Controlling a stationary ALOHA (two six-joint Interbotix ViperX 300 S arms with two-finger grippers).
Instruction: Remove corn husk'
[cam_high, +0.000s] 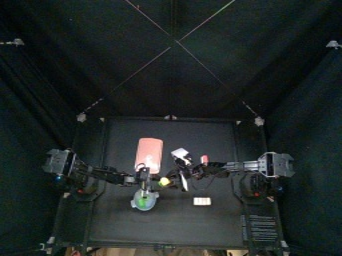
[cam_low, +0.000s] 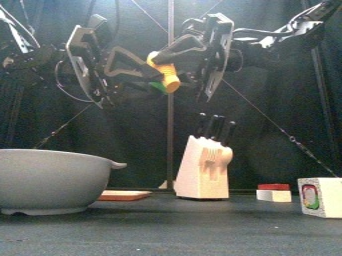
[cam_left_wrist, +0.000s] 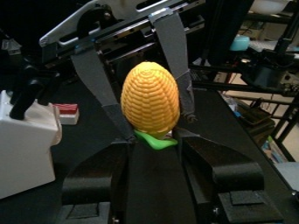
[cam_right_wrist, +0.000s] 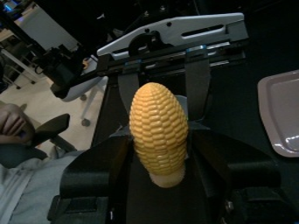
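Observation:
The small yellow corn cob (cam_low: 162, 69) hangs in mid-air between both grippers, above the table's middle (cam_high: 162, 181). My left gripper (cam_low: 118, 68) is closing on the light green corn husk (cam_low: 132, 67), which stretches from the cob towards it. In the left wrist view the cob (cam_left_wrist: 152, 94) fills the middle, with husk (cam_left_wrist: 158, 140) at its foot between my left gripper's (cam_left_wrist: 155, 144) jaws. My right gripper (cam_low: 190, 58) is shut on the cob (cam_right_wrist: 158, 127), which stands bare and yellow between that gripper's (cam_right_wrist: 162, 173) jaws.
A red oblong board (cam_high: 150, 152) and a white knife block (cam_low: 203, 165) lie behind the grippers. A round grey dish (cam_high: 143, 201) stands at the front left. Small white-and-pink blocks (cam_low: 274, 193) and a white box (cam_low: 318, 195) stand at the right.

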